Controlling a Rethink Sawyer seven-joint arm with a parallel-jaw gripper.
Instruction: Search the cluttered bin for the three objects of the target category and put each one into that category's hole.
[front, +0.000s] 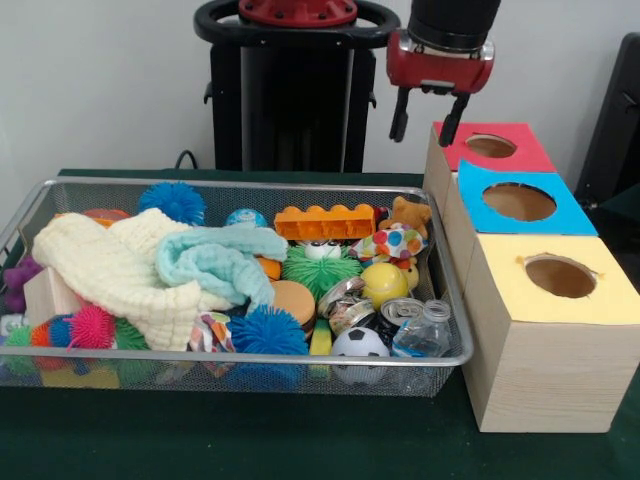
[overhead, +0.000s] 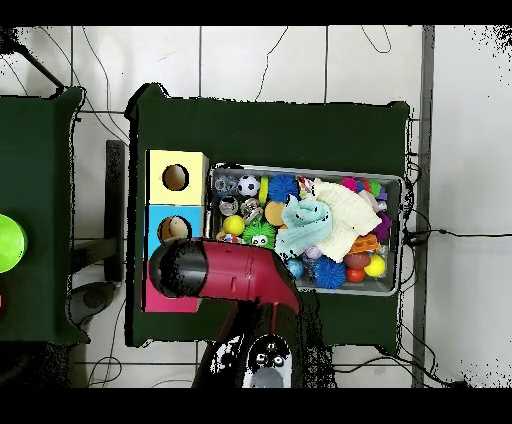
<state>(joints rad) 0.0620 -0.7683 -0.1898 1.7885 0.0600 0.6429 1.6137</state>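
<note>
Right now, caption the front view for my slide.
Red end effector open above red-topped wooden box, beside cluttered silver wire-mesh basket.

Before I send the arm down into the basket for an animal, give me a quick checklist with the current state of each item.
1. Jaws empty: ok. The gripper hangs open, holding nothing.
2. Gripper over the wire-mesh basket: not ok. It hovers by the red-topped box.
3. Target visible: ok. A yellow ball lies at the basket's box end, and a brown teddy figure sits behind it.
4. Teddy free of clutter: not ok. A spotted toy crowds it.
5. Box holes unblocked: ok in the front view.
6. Other animals located: cannot tell. The cloths cover much.
</note>
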